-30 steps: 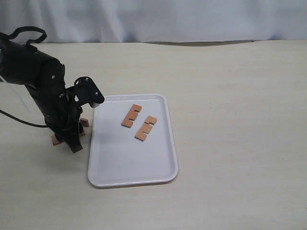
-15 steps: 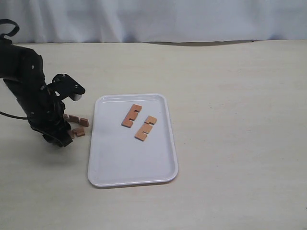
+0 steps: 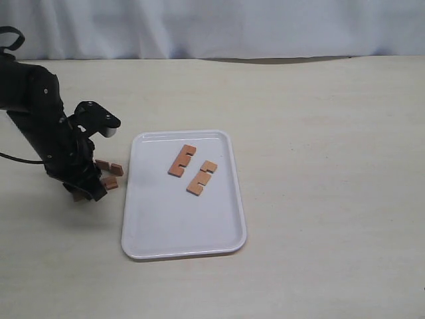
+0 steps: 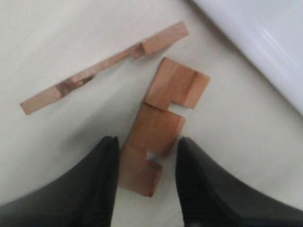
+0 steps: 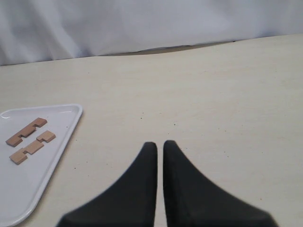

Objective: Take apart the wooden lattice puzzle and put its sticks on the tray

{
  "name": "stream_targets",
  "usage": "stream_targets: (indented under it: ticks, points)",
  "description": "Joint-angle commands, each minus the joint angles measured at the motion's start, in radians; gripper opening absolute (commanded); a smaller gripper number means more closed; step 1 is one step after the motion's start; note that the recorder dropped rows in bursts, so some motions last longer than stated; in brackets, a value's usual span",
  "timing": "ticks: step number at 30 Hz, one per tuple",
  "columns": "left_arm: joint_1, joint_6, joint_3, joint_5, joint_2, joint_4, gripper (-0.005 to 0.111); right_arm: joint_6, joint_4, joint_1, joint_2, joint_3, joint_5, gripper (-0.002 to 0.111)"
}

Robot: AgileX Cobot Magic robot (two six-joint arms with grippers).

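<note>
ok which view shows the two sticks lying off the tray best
The left wrist view: the flat stick lies between the left gripper's open fingers, the other stick apparently on edge beyond it. The exterior view shows both small, partly behind the left arm. The right wrist view shows neither.

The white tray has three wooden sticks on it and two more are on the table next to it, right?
No, the white tray holds only two sticks, as the exterior view shows. Two more sticks do lie on the table next to it.
</note>
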Motion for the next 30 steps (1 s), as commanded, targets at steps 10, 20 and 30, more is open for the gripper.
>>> stream_targets:
  ticks: [10, 20, 30]
  points:
    - [0.004, 0.001, 0.002, 0.047, 0.005, 0.015, 0.000, -0.001, -0.003, 0.003, -0.005, 0.002, -0.001, 0.004]
    - [0.003, -0.007, 0.002, 0.107, -0.070, -0.034, 0.000, -0.001, -0.003, 0.003, -0.005, 0.002, -0.001, 0.004]
    - [0.003, -0.007, 0.002, 0.097, -0.240, -0.117, 0.000, -0.001, -0.003, 0.003, -0.005, 0.002, -0.001, 0.004]
